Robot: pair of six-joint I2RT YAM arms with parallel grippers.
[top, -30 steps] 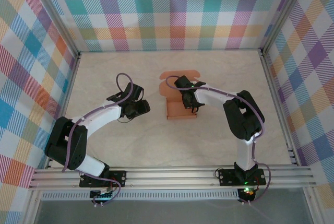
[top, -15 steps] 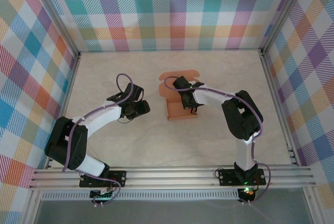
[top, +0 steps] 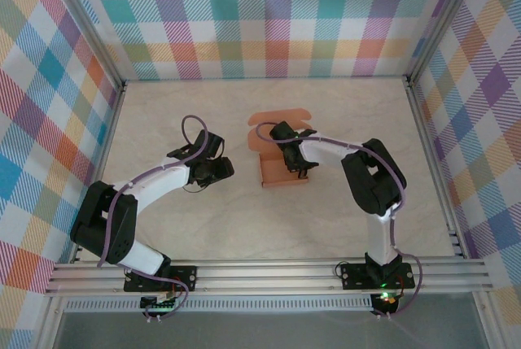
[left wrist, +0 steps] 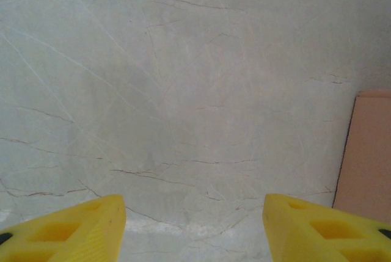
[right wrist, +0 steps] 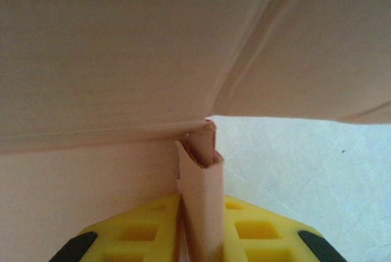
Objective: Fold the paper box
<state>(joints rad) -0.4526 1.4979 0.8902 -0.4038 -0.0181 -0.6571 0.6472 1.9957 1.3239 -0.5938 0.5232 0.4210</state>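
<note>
The salmon-orange paper box (top: 277,162) lies partly folded on the table's middle, its rounded flaps (top: 269,118) spread toward the back. My right gripper (top: 295,160) sits over the box's right side. In the right wrist view its yellow fingers (right wrist: 146,231) are shut on an upright folded wall of the card (right wrist: 201,195), with a large card panel (right wrist: 122,48) arching overhead. My left gripper (top: 221,167) hovers left of the box, open, its yellow fingertips (left wrist: 67,228) far apart over bare marble. The box's edge (left wrist: 366,158) shows at the right of the left wrist view.
The marble tabletop (top: 187,219) is enclosed by plaid walls (top: 49,105) with aluminium posts at the back corners. A metal rail (top: 269,272) runs along the near edge by the arm bases.
The right gripper has shifted slightly left and toward the front over the box. The left arm has stayed put.
</note>
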